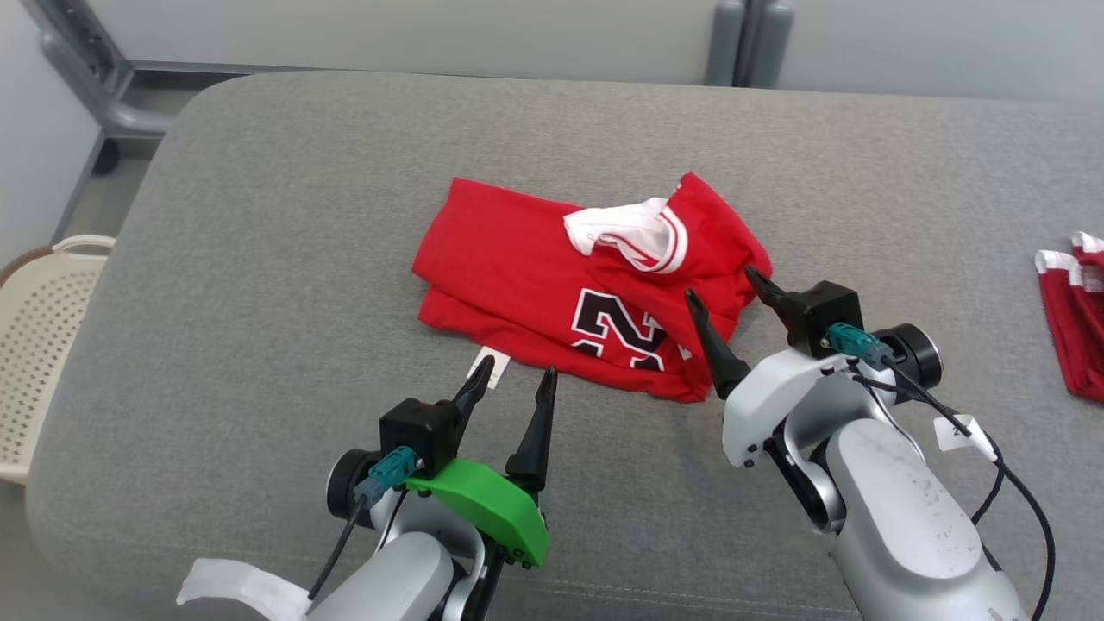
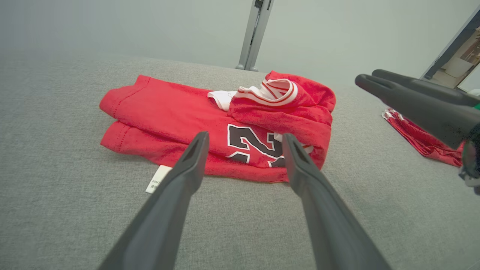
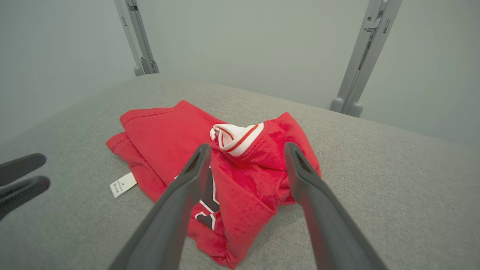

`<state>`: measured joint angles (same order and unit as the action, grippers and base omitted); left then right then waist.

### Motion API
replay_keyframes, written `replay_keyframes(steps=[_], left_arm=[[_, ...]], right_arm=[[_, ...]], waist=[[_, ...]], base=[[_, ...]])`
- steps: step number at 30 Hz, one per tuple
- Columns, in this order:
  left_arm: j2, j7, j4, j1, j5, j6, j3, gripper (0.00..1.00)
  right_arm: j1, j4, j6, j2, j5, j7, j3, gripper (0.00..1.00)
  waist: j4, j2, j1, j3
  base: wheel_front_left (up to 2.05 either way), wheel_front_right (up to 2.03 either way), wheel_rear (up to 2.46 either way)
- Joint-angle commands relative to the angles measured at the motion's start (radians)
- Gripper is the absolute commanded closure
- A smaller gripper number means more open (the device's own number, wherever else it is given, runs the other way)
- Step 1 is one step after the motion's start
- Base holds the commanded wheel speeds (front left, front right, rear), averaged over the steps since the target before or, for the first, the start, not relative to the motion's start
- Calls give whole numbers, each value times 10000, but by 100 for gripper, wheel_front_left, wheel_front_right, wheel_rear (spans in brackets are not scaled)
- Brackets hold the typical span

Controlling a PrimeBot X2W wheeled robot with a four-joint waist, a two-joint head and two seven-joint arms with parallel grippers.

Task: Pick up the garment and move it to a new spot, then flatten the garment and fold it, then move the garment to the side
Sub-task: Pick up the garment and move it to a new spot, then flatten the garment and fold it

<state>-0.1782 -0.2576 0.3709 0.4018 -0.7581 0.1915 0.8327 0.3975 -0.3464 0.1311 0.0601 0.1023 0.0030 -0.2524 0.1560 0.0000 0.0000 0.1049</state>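
The red jersey garment (image 1: 517, 259), folded with its black numeral and white-trimmed collar facing up, lies on the grey padded fabric surface (image 1: 259, 259). Its long axis runs crosswise to both claws.

- **Left gripper (image 1: 517, 369):** fingers apart and empty. The garment's near edge is just ahead of the tips, and a white care label (image 2: 158, 179) lies beside its left finger.
- **Right gripper (image 1: 720, 285):** fingers apart and empty, with the tips over the bunched right end. This is the nearer arm.

A second red cloth (image 1: 1074, 319) lies well to its right and would obstruct a rightward placement. A cream perforated basket (image 1: 43, 345) stands far to the left.
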Motion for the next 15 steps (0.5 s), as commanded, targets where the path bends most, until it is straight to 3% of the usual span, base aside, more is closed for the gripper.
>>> replay_keyframes(steps=[1, 7, 15], left_arm=[[-99, -16, -151, -160, 34, 110, -25, 0], [-445, 22, -1063, -418, 121, 537, -165, 0], [-889, -18, -1986, -801, 111, 1065, -624, 0]], right_arm=[[178, -253, -8, 63, -71, -16, -26, 0], [848, -2096, -8, 107, -360, -182, 76, 0], [1579, -4031, -8, 170, -1287, -296, 703, 0]], waist=[[1137, 0, 0, -162], [2007, 0, 0, -171], [2489, 0, 0, -111]], base=[[0, 0, 0], [0, 0, 0], [0, 0, 0]])
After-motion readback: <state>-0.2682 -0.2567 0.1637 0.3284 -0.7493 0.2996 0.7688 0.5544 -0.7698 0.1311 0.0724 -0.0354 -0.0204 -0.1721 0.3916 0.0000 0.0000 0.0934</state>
